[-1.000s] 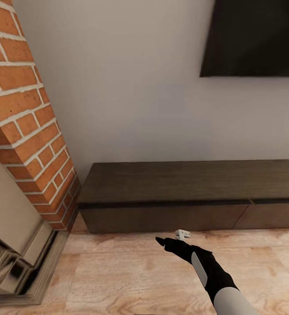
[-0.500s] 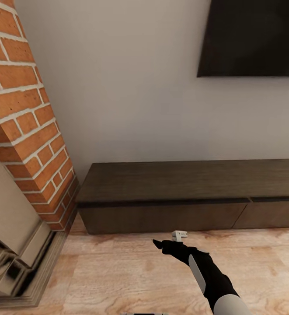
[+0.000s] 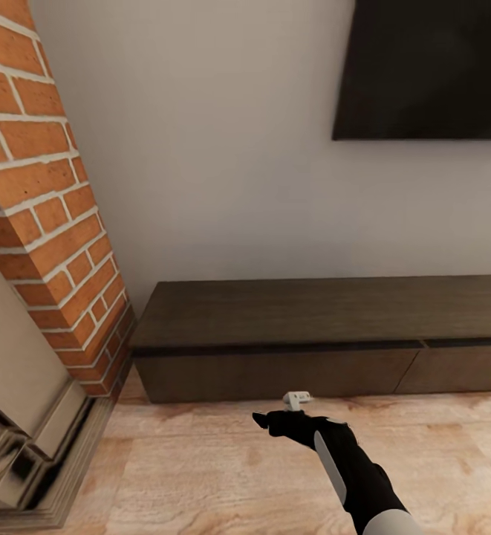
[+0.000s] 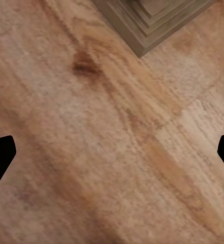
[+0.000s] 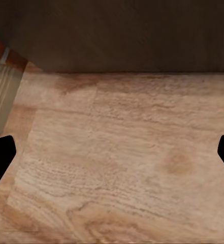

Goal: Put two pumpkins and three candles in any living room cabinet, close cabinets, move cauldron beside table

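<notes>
The long low dark-brown cabinet (image 3: 312, 312) runs along the white wall, and its flat drawer fronts (image 3: 275, 371) are shut. My right gripper (image 3: 264, 423) reaches out over the wood floor just in front of the cabinet's left part. It is open and holds nothing. In the right wrist view its black fingertips (image 5: 0, 157) stand far apart, with the cabinet front (image 5: 122, 35) beyond them. My left gripper (image 4: 112, 157) is open too, over bare floorboards. The pumpkins, candles, cauldron and table are out of view.
A brick fireplace (image 3: 37, 223) with a stepped pale base (image 3: 44, 461) fills the left side, close to the cabinet's left end. A dark screen (image 3: 423, 67) hangs on the wall at upper right. Light wood floor (image 3: 200, 475) lies before the cabinet.
The right gripper has drifted a little left and toward me along the floor. The head view has shifted slightly, so the screen sits further left in the picture.
</notes>
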You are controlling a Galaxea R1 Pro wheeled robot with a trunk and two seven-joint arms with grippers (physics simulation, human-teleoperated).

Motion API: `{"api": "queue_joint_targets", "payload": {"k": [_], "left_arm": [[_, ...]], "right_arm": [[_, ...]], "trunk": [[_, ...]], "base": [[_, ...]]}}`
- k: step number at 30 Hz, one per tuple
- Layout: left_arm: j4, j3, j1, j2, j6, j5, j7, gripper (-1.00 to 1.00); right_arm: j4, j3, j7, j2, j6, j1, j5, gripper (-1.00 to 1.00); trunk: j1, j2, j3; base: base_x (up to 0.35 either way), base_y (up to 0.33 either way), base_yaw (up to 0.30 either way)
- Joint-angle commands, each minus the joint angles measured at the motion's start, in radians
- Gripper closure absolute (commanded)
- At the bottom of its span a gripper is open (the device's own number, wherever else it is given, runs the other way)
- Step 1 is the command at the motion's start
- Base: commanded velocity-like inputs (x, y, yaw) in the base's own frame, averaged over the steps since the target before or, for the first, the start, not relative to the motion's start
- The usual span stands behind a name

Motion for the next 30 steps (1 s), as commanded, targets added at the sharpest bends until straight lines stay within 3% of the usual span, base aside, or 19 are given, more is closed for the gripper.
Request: {"api": "queue_joint_targets", "payload": {"k": [1,4,11,14,16,20,26,30], "left_arm": [[-0.003,0.000,0.000,0.000,0.005,0.006,0.004,-1.00],[-0.013,-0.001,-0.009,-0.001,0.007,0.008,0.003,-1.00],[-0.028,0.000,-0.014,-0.002,0.008,0.009,-0.003,-1.00],[-0.060,-0.001,-0.015,-0.003,0.008,0.010,-0.003,-1.00],[-0.091,-0.003,-0.013,-0.006,0.008,0.010,-0.001,-1.00],[-0.154,-0.005,-0.007,-0.016,0.048,0.011,0.001,-1.00],[-0.199,-0.004,-0.006,-0.018,0.091,0.012,0.000,-1.00],[-0.215,-0.011,-0.008,-0.021,0.101,0.015,0.002,-1.00]], "right_arm": [[-0.004,0.020,-0.002,0.000,0.023,0.000,-0.009,-1.00],[-0.041,0.109,-0.008,0.002,0.122,-0.006,-0.008,-1.00],[-0.093,0.180,-0.072,0.006,0.201,-0.009,0.014,-1.00],[-0.108,0.254,-0.090,0.008,0.211,-0.010,0.026,-1.00],[-0.115,0.268,-0.094,0.013,0.214,-0.010,0.028,-1.00],[-0.127,0.293,-0.164,0.055,0.223,-0.012,0.049,-1.00],[-0.141,0.300,-0.198,0.065,0.258,-0.015,0.060,-1.00],[-0.149,0.326,-0.205,0.065,0.269,-0.019,0.062,-1.00]], "trunk": [[0.000,0.000,0.001],[0.000,0.000,0.005],[0.000,0.000,0.014],[0.000,0.000,0.017],[0.000,0.000,0.018],[0.000,0.000,0.022],[0.000,0.000,0.026],[0.000,0.000,0.029]], "base": [[0.000,0.000,0.094],[0.000,0.000,0.153],[0.000,0.000,0.216],[0.000,0.000,0.254],[0.000,0.000,0.264],[0.000,0.000,0.269],[0.000,0.000,0.272],[0.000,0.000,0.272]]}}
